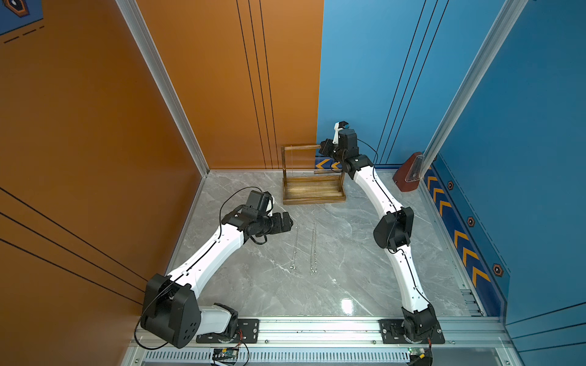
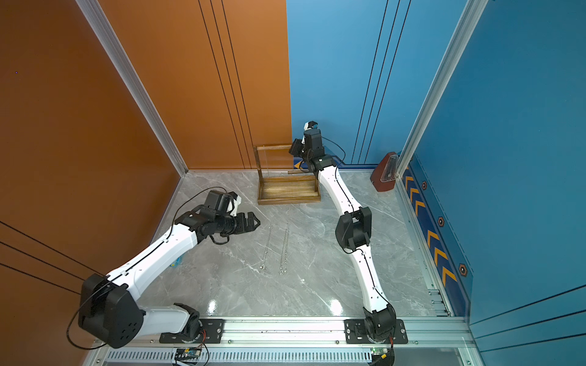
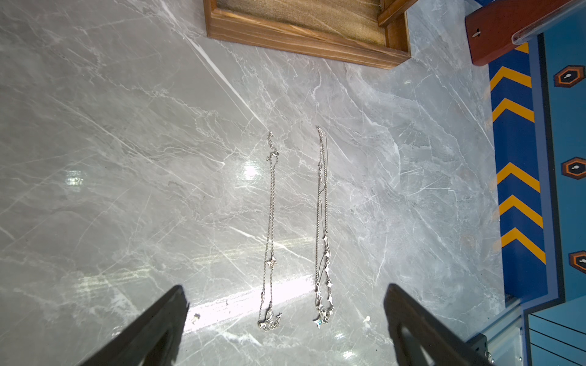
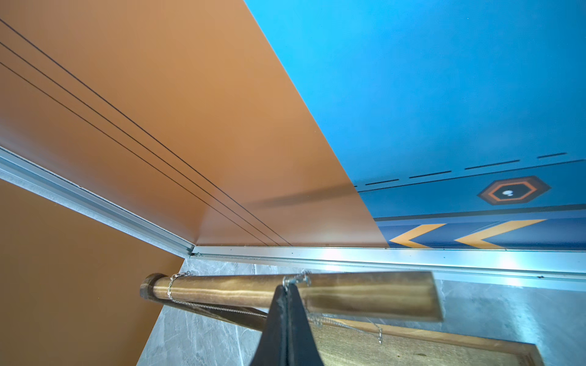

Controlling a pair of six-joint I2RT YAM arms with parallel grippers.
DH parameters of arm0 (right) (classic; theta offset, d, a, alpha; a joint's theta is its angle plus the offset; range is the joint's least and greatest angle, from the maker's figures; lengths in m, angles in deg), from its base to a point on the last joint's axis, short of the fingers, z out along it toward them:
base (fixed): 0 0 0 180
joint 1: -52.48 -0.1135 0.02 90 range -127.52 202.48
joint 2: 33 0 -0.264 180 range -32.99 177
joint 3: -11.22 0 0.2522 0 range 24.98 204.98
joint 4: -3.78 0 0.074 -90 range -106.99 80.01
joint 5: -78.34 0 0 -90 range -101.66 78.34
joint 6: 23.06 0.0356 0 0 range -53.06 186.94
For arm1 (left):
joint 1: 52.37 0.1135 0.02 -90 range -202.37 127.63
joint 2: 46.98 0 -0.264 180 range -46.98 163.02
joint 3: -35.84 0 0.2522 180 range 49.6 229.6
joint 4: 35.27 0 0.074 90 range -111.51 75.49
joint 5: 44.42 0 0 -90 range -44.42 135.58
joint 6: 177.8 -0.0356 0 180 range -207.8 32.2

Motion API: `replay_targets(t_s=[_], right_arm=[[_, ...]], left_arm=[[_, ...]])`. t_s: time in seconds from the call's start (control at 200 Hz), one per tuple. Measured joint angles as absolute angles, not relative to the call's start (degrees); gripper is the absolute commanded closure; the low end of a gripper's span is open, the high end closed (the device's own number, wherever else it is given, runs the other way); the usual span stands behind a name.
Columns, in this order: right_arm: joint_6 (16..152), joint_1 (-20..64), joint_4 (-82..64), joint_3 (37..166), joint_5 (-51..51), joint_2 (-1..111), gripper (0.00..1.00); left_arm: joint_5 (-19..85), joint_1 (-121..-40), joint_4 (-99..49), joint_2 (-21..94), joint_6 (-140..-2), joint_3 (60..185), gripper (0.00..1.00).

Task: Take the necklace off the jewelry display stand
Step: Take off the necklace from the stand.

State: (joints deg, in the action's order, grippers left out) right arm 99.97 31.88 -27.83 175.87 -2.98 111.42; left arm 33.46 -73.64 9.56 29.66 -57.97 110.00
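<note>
At the back of the marble tabletop [image 1: 348, 253], close to the seam where the orange and blue walls meet, the jewelry display stand [image 1: 314, 194] sits square, its tray base flat on the stone. Its long crossbar [image 4: 364, 294] lies level and runs side to side along the back wall. It is fixed to the tall post [image 1: 284, 164] at the robot's left and ends free toward the right.

About midway along that bar the necklace [image 4: 296, 279] is draped over the top. The right gripper [image 4: 287, 287] has its jaws pressed together with the chain nipped at their tips. More fine chain loops over the bar near the post end and sags beneath it; whether it is the same strand I cannot tell.

In both top views the right arm's wrist covers the bar's free end, with the short bar [image 1: 326, 172] just below it. In front of the stand, well apart from it, a chain with a few small charms and a star-charm chain [image 3: 321, 202] lie side by side, lengthwise front to back. The left gripper [image 3: 285, 287] hovers beside them, jaws wide apart, holding nothing. A red-brown wedge-shaped object [image 1: 409, 172] stands by the right wall.
</note>
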Motion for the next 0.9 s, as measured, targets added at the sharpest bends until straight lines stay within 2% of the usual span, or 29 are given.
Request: replay_targets(t_s=[0.901], right_arm=[[100.0, 38.1, -30.0, 172.9, -1.1, 106.9, 1.00]], left_arm=[[33.3, -73.7, 9.6, 29.7, -58.0, 110.0, 0.02]])
